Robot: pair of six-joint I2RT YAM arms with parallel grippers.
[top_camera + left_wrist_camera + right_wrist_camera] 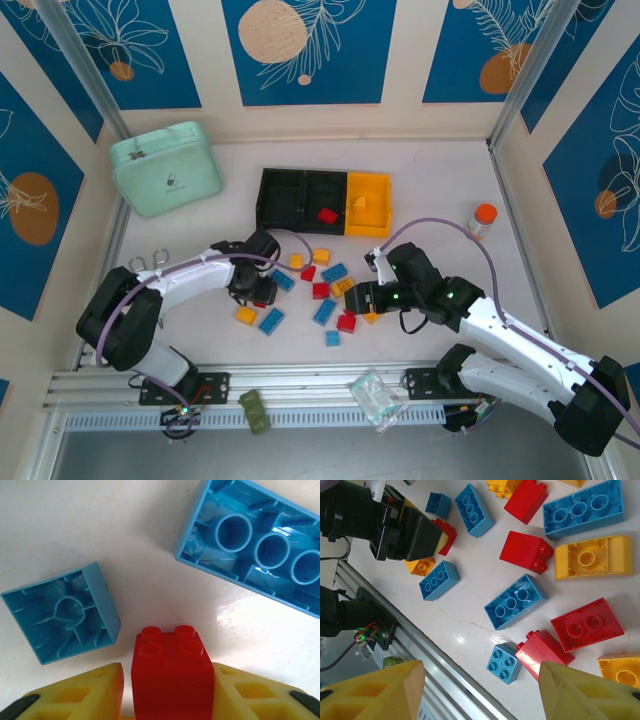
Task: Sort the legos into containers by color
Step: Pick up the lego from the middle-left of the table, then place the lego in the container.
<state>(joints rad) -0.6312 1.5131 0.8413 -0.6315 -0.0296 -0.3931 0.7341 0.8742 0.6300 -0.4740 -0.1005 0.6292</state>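
**Left jaws closing on a red brick; right jaws apart over the pile**

Your left gripper (261,294) sits at 9 o'clock of the loose bricks (334,272) on the table (440,180). In its wrist view the red brick (172,675) lies on its side between the yellow fingers (75,695), studs toward 12 o'clock. The jaws are closing on it, but do not grip it yet. From that brick, a small blue brick (62,612) lies hollow-side up at 10 o'clock. A long blue brick (255,545), also upturned, lies at 1 o'clock. Both are apart from the jaws.

Your right gripper (360,300) is at 3 o'clock of the pile. Its jaws stand apart with nothing between them, above red, blue and yellow bricks that lie scattered, some studs-up and some upturned.

The bins (305,173) sit in a row at 12 o'clock of the pile, two black and then the yellow bin (368,178) at their 3 o'clock end. A second red brick (327,214) lies in the middle black one. A yellow piece seems to lie in the yellow bin, but it is hard to make out.
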